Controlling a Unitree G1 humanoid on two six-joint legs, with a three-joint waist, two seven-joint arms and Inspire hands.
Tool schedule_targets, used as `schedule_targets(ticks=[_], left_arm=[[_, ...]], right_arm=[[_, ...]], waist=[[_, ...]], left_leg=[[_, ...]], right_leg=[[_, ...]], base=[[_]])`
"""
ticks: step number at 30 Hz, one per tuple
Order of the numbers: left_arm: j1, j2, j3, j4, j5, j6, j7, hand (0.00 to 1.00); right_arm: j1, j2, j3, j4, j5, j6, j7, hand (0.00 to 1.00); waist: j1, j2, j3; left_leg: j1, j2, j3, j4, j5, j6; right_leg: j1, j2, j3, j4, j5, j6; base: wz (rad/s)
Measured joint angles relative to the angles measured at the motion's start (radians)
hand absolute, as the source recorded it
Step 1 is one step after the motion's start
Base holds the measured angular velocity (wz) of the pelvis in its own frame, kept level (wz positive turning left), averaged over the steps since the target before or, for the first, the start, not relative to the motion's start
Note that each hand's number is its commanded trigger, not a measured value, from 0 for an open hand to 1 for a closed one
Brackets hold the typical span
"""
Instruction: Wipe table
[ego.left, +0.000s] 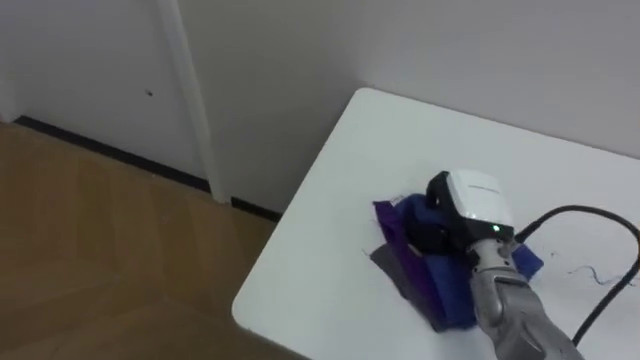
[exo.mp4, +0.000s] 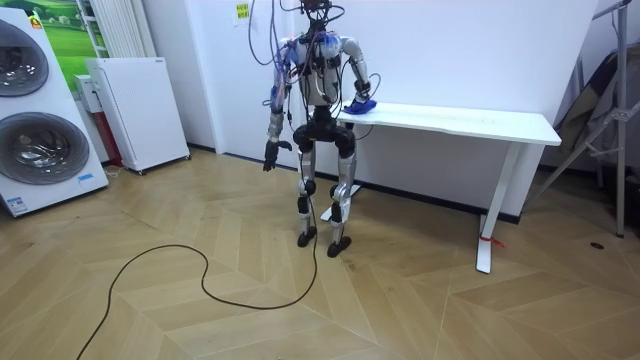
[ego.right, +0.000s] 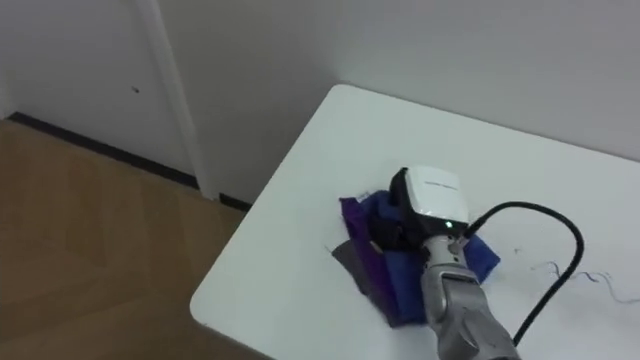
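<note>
So, fingers first: they're buried in the bunched cloth (ego.left: 440, 290), and I can't tell if I'm clutching it or pressing flat. My right hand (ego.left: 478, 205) sits on top of it, near the table's (ego.left: 330, 230) left end, clear of the edge. Left hand (exo.mp4: 268, 155) hangs by my side. Looks like mid-wipe to me. Next I'd guess a firm sweep right, toward that thin blue squiggle (ego.left: 585, 270). The cloth's long axis runs diagonally, far-left to near-right, with a grey corner pointing at the left edge.
</note>
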Motion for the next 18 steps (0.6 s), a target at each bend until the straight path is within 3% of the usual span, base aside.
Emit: schedule_targets(ticks=[4, 6, 8, 10, 12, 14, 15, 18], left_arm=[[0.000, 0.005, 0.002, -0.004, 0.002, -0.006, 0.000, 0.00], [0.000, 0.005, 0.002, -0.004, -0.001, -0.016, 0.000, 0.00], [0.005, 0.006, 0.011, -0.011, 0.000, -0.024, 0.000, 0.00], [0.006, 0.009, 0.027, -0.014, 0.001, -0.023, 0.000, 0.00], [0.007, 0.009, 0.066, -0.014, 0.018, -0.024, 0.008, 0.00], [0.008, 0.016, 0.081, -0.001, 0.022, -0.024, 0.017, 0.00], [0.014, 0.014, 0.100, 0.002, 0.022, -0.024, 0.019, 0.00], [0.019, 0.012, 0.119, 0.014, 0.041, -0.025, 0.031, 0.00]], right_arm=[[-0.017, -0.013, -0.036, 0.066, 0.083, -0.059, 0.000, 1.00], [-0.017, -0.016, -0.088, 0.117, 0.143, -0.094, 0.000, 1.00], [-0.013, -0.025, -0.139, 0.140, 0.164, -0.103, 0.000, 1.00], [0.020, -0.048, -0.179, 0.156, 0.187, -0.124, -0.014, 1.00], [0.077, -0.068, -0.253, 0.174, 0.220, -0.148, -0.049, 1.00], [0.107, -0.084, -0.285, 0.220, 0.256, -0.167, -0.080, 1.00], [0.121, -0.087, -0.327, 0.250, 0.263, -0.179, -0.089, 1.00], [0.155, -0.094, -0.438, 0.316, 0.302, -0.191, -0.124, 1.00]], waist=[[-0.017, 0.002, 0.0001], [-0.052, 0.009, -0.0043], [-0.068, 0.012, -0.0071], [-0.089, 0.014, -0.0085], [-0.096, 0.012, -0.0176], [-0.113, 0.008, -0.0203], [-0.126, 0.005, -0.0269], [-0.154, 0.001, -0.0284]], left_leg=[[-0.009, -0.001, -0.003, 0.000, 0.000, 0.000], [-0.015, -0.003, 0.000, 0.004, 0.000, 0.001], [-0.016, -0.006, 0.008, 0.005, 0.002, 0.003], [-0.017, -0.013, 0.009, 0.003, 0.004, 0.008], [-0.015, -0.015, 0.016, 0.001, 0.005, 0.009], [0.000, -0.016, 0.017, -0.002, 0.005, 0.010], [0.004, -0.016, 0.017, -0.001, 0.004, 0.011], [0.017, -0.015, 0.016, -0.003, 0.001, 0.013]], right_leg=[[0.001, -0.001, -0.009, -0.002, -0.001, 0.001], [0.001, -0.005, -0.017, 0.000, -0.001, 0.002], [0.000, -0.009, -0.014, -0.002, -0.003, 0.006], [0.001, -0.016, -0.011, 0.000, -0.010, 0.016], [0.002, -0.018, -0.002, -0.001, -0.011, 0.017], [0.019, -0.019, 0.000, -0.001, -0.011, 0.017], [0.026, -0.018, -0.002, -0.001, -0.011, 0.017], [0.042, -0.018, 0.002, -0.002, -0.011, 0.017]], base=[[0.11], [0.21], [0.07], [0.06], [-0.02], [0.00], [0.04], [0.01]])
